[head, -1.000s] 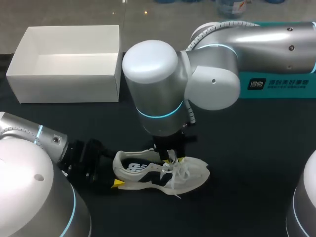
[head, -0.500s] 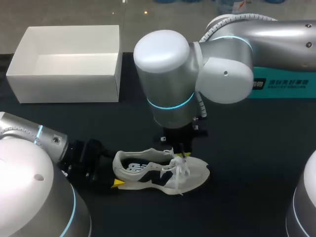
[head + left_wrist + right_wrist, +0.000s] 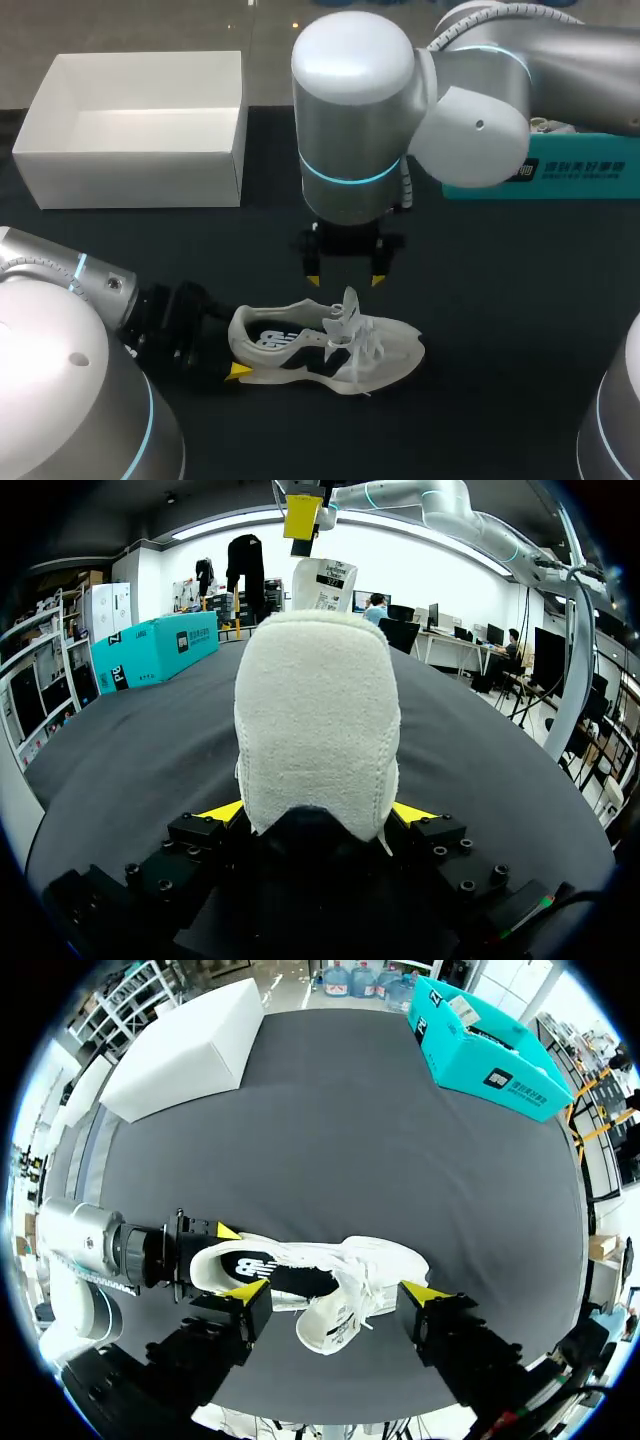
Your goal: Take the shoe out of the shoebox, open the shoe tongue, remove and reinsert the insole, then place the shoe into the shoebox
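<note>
Under right end effector, shoe.

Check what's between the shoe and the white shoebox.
Nothing: only bare black table between shoe and shoebox, seen plainly in the right wrist view.

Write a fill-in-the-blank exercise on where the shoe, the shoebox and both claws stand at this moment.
The left claw is shut on the ___ of the shoe. The right claw hangs above the shoe with its fingers ___. The white shoebox holds ___.
Missing words: heel; open; nothing.
</note>
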{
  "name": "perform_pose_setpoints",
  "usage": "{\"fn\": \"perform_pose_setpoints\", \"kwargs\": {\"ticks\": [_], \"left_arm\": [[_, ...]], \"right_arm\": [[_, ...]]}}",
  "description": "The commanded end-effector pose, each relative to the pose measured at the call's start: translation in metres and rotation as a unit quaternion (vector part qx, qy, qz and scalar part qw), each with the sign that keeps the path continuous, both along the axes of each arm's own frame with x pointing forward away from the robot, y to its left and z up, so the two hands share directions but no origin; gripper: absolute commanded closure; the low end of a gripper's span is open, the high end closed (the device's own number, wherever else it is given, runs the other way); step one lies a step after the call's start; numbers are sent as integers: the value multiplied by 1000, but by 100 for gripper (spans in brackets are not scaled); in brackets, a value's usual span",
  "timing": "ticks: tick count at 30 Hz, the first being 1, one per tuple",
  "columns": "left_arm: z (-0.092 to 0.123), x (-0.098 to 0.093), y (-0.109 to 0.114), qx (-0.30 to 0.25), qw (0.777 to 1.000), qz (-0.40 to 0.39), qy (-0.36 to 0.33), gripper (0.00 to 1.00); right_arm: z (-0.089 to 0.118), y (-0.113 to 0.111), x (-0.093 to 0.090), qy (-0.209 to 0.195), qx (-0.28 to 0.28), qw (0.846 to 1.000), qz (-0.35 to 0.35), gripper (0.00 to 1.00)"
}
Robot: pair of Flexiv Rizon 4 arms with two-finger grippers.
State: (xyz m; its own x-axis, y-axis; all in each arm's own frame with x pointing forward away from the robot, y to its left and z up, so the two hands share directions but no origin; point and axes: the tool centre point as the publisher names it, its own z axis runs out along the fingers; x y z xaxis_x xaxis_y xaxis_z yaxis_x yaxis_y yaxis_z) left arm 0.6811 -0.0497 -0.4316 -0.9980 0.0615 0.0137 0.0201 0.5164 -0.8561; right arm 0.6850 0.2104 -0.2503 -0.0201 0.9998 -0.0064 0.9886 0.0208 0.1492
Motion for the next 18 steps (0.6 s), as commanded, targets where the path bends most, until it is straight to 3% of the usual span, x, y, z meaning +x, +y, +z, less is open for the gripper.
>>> {"fn": "perform_pose_setpoints", "kwargs": {"ticks": [1, 2, 3, 18], "left_arm": [[-18, 4, -3, 2, 1000, -1, 1, 100], [-18, 4, -3, 2, 1000, -1, 1, 100], [-18, 4, -3, 2, 1000, -1, 1, 100], [-18, 4, -3, 2, 1000, -1, 1, 100]], "right_arm": [[17, 12, 0, -14, 2, 874, 486, 0], [19, 14, -2, -21, -3, 848, 530, 0], [20, 12, -3, -18, -7, 833, 552, 0], [20, 12, -3, -18, -7, 833, 552, 0]]}}
